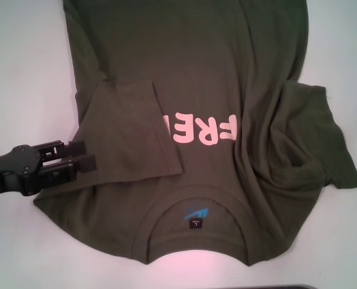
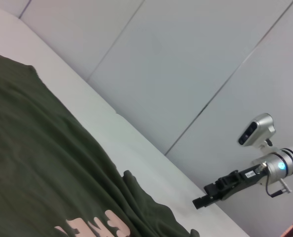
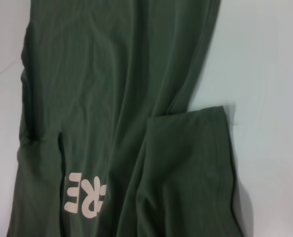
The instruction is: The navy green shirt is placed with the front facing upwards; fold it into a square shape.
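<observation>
Olive-green cotton is covering most of the white desk (image 1: 21, 54): the navy green shirt (image 1: 214, 66) is lying front up, collar (image 1: 196, 208) pointing toward the robot and hem running off the far edge of the head view, so its long axis is going straight away from the robot. The pink block letters (image 1: 205, 127) are reading upside down from the head camera, and only a few are showing because the robot's-left sleeve (image 1: 130, 129) is sitting folded inward over the chest, covering the end of the word. The other sleeve (image 1: 313, 141) is spreading out to the robot's right, rumpled, with deep creases bunching where it meets the body. A small dark label with a blue mark (image 1: 194, 217) is sitting inside the ribbed neckline.

The left gripper (image 1: 88, 155) is hanging at the shirt's left edge, right at the folded sleeve, its two black fingers (image 1: 77, 147) standing a narrow gap apart and gripping nothing; whether they're touching the cloth I can't tell. The right gripper (image 2: 204, 195) is showing up only in the left wrist view, hovering beyond the desk's far side, well apart from the shirt, fingers wide apart and holding nothing.
</observation>
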{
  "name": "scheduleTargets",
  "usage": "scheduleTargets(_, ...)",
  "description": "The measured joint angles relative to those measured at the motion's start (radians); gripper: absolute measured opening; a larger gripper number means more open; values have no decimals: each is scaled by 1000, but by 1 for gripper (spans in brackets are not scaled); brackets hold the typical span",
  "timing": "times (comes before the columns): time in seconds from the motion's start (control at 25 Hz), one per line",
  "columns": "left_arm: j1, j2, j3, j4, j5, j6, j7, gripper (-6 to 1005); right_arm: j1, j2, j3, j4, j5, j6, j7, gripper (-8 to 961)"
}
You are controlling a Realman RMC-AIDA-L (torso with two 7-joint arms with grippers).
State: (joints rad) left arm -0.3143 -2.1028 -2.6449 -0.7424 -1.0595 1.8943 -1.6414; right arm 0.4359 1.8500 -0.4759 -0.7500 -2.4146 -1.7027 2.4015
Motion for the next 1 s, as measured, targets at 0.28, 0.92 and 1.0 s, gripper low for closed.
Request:
scheduleTargets(0.28, -1, 0, 3, 0, 1, -4, 1, 632, 10, 7, -23, 9, -3, 37, 30, 884)
scheduleTargets(0.92, -4, -5, 2, 0, 1, -14, 4, 632, 70, 41, -32, 106, -23, 183, 40, 871)
scheduleTargets(1.0, -3, -5, 3, 0, 1, -14, 4, 632, 73, 42, -32, 112, -25, 186, 40, 867)
